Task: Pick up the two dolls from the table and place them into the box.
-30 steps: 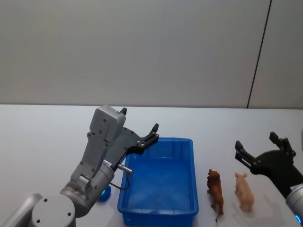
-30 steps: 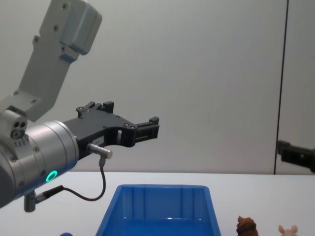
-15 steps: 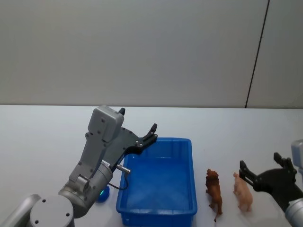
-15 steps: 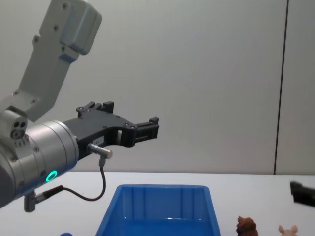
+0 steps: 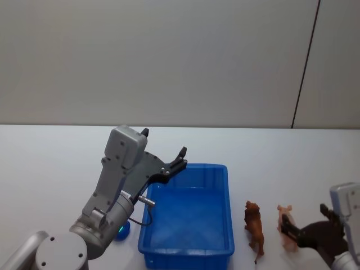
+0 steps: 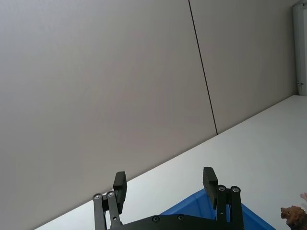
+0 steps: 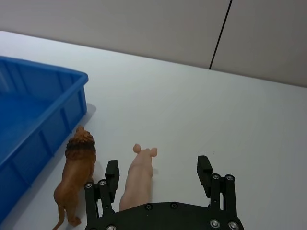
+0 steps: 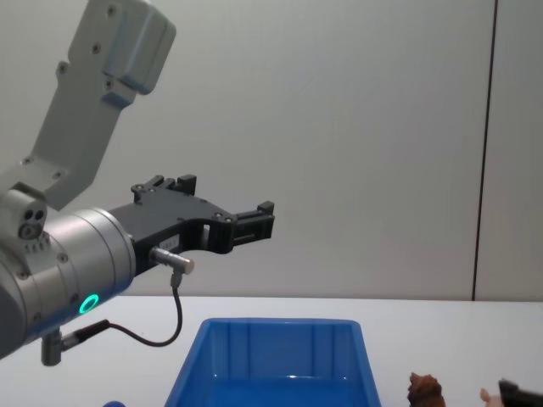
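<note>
The blue box [image 5: 227,209] sits on the white table [image 5: 50,163], with both dolls standing just right of it. The brown shaggy doll [image 5: 255,227] is nearest the box [image 7: 48,72], and the pale pink pig [image 5: 286,221] stands beside it. My right gripper [image 5: 304,215] is low over the pig, open. In the right wrist view the pig [image 7: 138,175] lies between the open fingers of the right gripper [image 7: 157,163], close to the finger beside the brown doll [image 7: 76,177]. My left gripper [image 5: 165,142] hangs open and empty above the box's far left corner.
A small blue object [image 5: 121,232] lies on the table by the box's left wall, under the left arm. A grey wall with a dark vertical seam [image 5: 304,67] stands behind. White tabletop stretches right of the pig and beyond the box.
My right gripper has dropped and drawn back toward me, from above and right of the dolls down to the pig's level. The left arm, box and dolls have not moved.
</note>
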